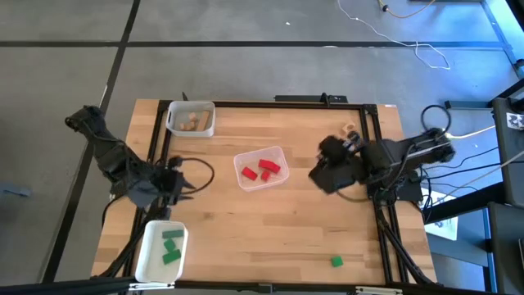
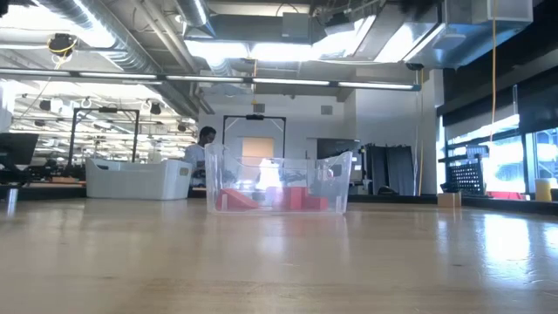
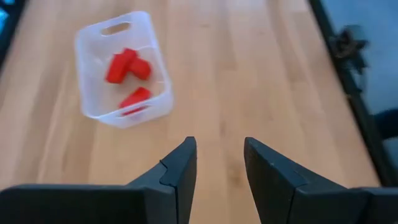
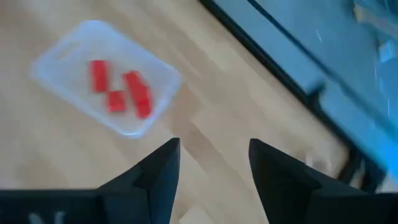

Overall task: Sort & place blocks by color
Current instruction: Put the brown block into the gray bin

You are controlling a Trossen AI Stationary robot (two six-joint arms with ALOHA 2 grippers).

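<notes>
On the table (image 1: pixel 278 229), the green block (image 1: pixel 336 261) lies well apart from the empty right gripper (image 1: pixel 315 174).

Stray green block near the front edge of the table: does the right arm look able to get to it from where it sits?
Probably yes. The green block lies alone on bare wood on the right arm's side, with nothing around it. The right gripper is open and empty, and no tray stands between them.

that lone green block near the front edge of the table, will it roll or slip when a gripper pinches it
The green block looks boxy and flat-sided, so it probably won't roll. Being tiny and likely light, it could skid on the smooth table if nudged off-centre.
</notes>
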